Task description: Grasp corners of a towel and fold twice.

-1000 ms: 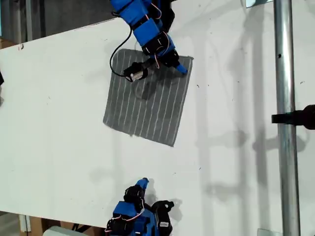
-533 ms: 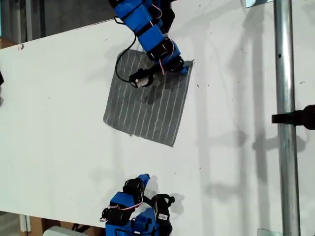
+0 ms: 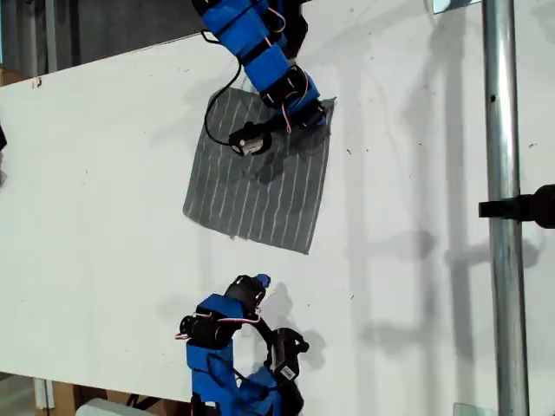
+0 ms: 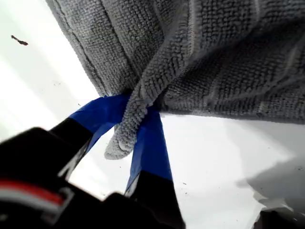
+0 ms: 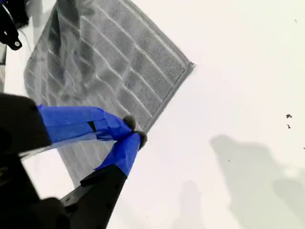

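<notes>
Grey striped towel (image 3: 260,178) spread on white tabletop (image 3: 104,191). My first gripper (image 4: 136,124) pinched tight on a far corner (image 3: 323,108), cloth bunched between fingers (image 4: 150,143). My second gripper (image 5: 131,132) closed on nothing, hovering near towel's near edge.

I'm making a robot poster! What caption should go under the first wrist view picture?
My first pincer pinches a corner of the grey striped towel above the white table.
</notes>
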